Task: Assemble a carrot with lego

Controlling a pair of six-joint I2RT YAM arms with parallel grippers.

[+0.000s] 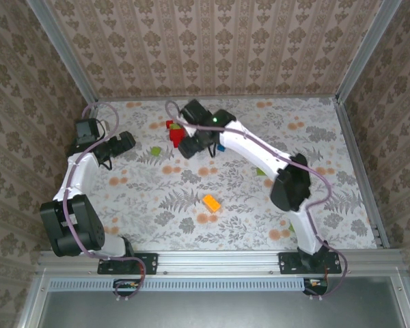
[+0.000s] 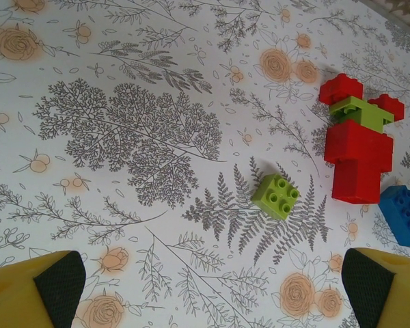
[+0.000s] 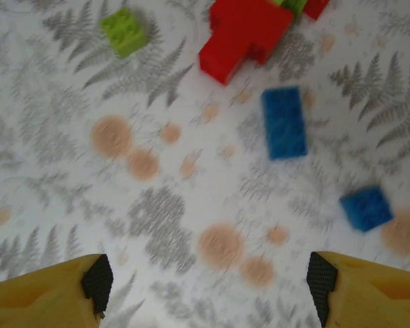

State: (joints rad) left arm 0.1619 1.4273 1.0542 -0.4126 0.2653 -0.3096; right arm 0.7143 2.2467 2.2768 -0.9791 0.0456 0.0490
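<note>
While the left tool (image 2: pixel 212 283) and right tool (image 3: pixel 210 281) gape empty, red lego (image 2: pixel 355 154) lies flat.

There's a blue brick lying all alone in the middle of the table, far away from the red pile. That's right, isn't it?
Not quite: the lone brick in the middle of the table is orange, not blue. The top external view shows it, lying well away from the red pile.
</note>
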